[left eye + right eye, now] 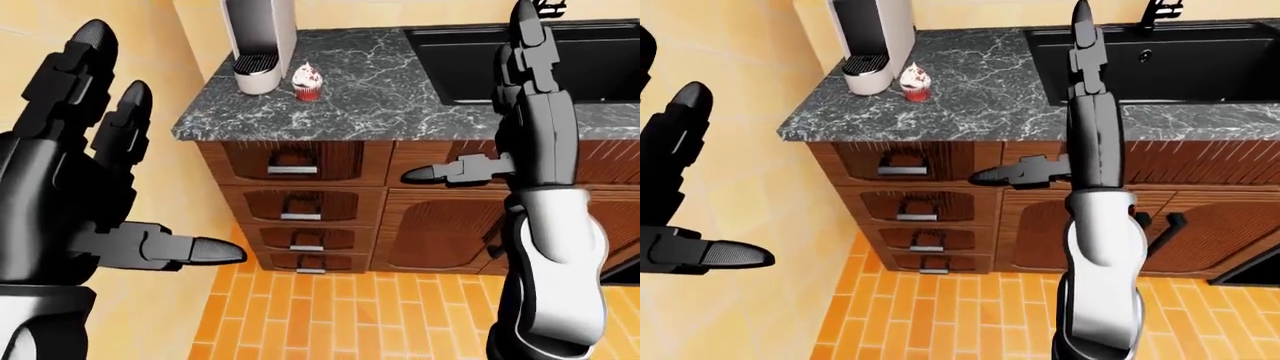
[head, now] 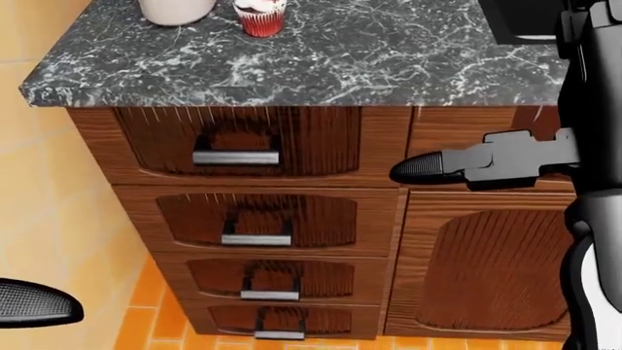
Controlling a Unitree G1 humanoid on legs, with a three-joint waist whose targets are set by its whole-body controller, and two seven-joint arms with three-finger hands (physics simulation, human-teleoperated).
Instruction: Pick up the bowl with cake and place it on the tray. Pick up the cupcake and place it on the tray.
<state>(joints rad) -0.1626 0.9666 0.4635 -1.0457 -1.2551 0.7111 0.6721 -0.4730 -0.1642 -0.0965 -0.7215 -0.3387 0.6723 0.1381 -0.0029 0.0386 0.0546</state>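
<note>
While your left hand [image 1: 75, 180] and right hand [image 1: 525, 105] hang open, empty, the cupcake [image 1: 308, 82] sits beside the coffee machine [image 1: 259, 41].

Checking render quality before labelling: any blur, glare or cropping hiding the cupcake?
No blur or glare anywhere. Left-eye view: cupcake small but whole, right hand beside it, not covering. Head view: its top cropped by the edge. Lighting flat and even.

We log: cupcake [image 1: 309, 82] on counter [image 1: 400, 97], just right of machine [image 1: 259, 37]; sink [image 1: 560, 60] far right; drawers [image 1: 295, 214] below.
</note>
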